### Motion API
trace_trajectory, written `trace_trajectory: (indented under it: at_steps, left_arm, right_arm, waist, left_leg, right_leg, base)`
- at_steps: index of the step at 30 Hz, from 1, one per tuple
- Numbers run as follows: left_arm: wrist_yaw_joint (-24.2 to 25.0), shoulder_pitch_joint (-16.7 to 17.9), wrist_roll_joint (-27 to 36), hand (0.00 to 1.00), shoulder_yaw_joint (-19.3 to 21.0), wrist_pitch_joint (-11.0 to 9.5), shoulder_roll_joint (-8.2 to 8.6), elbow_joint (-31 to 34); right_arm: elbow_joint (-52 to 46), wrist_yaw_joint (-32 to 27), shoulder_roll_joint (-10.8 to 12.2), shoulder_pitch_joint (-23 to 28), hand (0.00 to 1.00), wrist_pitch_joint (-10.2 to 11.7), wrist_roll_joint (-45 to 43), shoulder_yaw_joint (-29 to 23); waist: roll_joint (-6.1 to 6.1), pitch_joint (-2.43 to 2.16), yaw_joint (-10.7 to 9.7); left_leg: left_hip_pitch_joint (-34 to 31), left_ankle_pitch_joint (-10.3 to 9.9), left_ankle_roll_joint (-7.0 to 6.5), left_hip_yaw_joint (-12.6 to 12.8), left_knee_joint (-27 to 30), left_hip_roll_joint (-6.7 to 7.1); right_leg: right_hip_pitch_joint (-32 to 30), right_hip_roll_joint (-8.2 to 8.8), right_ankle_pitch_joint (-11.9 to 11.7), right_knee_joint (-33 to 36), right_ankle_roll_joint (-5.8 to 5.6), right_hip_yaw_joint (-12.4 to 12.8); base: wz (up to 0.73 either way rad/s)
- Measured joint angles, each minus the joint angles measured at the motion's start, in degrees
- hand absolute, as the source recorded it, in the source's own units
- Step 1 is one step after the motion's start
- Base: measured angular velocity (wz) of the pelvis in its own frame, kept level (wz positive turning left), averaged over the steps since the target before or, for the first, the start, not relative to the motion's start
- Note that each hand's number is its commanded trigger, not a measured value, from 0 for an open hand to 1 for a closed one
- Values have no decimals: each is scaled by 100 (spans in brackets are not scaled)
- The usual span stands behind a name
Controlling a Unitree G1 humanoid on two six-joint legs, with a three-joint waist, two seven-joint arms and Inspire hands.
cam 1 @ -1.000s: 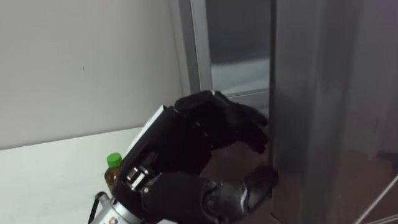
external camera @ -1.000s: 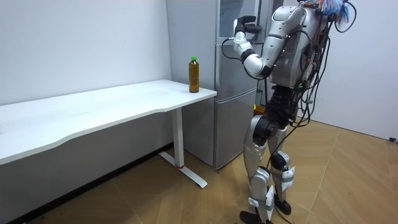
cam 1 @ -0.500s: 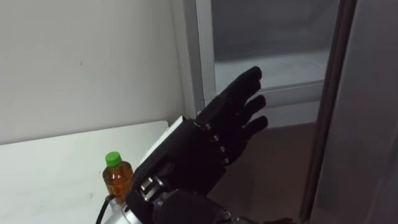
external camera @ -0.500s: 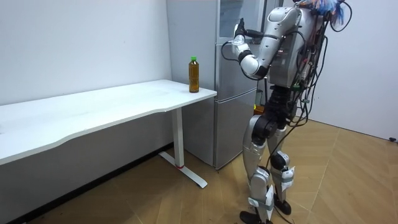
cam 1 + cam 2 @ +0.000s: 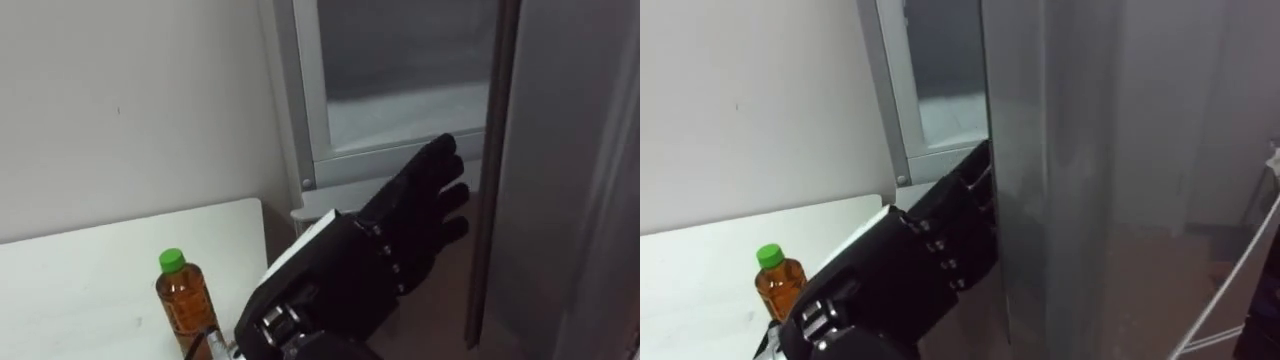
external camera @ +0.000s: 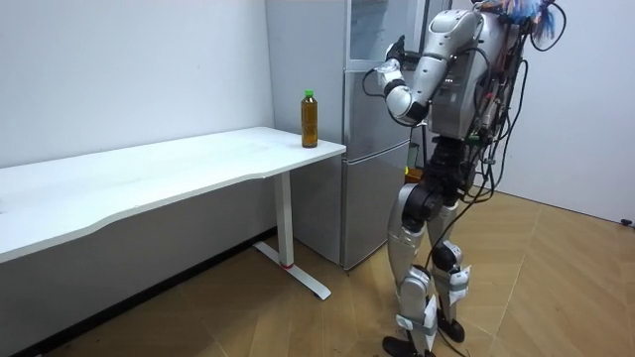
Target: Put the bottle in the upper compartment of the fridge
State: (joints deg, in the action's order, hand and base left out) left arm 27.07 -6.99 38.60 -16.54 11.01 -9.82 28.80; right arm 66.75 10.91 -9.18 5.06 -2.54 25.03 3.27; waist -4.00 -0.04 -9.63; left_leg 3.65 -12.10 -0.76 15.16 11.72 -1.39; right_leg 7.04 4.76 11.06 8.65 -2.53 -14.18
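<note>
Standing in front of fridge (image 6: pixel 372 178), at end of white bench (image 5: pixel 80 290). Raised left robot hand (image 5: pixel 410 235): fingers straight & spread, holding nothing, tips just beside edge of open upper fridge door (image 5: pixel 560 180); can't tell if touching. Bottle (image 5: pixel 187 305) w/ green cap upright on bench corner nearest fridge, apart from robot hand.
</note>
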Motion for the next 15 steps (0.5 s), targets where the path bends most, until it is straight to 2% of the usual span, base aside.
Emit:
trace_trajectory:
  at_steps: [6,10,12,15]
  left_arm:
    - [6,-148,5,0,-194,0,3,-36]
    - [9,-292,0,0,-249,4,-2,-121]
    - [5,-359,1,0,-248,4,-2,-236]
    - [0,-395,3,0,-248,4,-2,-271]
  right_arm:
    - [-39,89,1,-56,0,-1,48,-2]
    - [-39,136,-1,-62,0,-1,49,-13]
    - [-39,187,-9,-73,0,-1,53,-24]
    - [-40,212,-10,-86,0,0,139,-23]
  waist:
    - [3,4,-282]
    - [14,18,-338]
    - [18,36,-370]
    - [16,37,-430]
  left_leg:
    - [29,-1,2,214,-41,-9]
    - [108,-5,7,402,-74,-43]
    - [206,-28,46,578,-112,-94]
    - [220,-48,74,719,-140,-118]
  right_leg:
    - [-86,-14,-3,12,3,197]
    - [-118,-47,-19,9,18,375]
    - [-129,-79,-17,-7,22,503]
    - [-210,-114,-31,9,43,625]
  base:
    - [-16]
    - [-29]
    - [-30]
    - [-28]
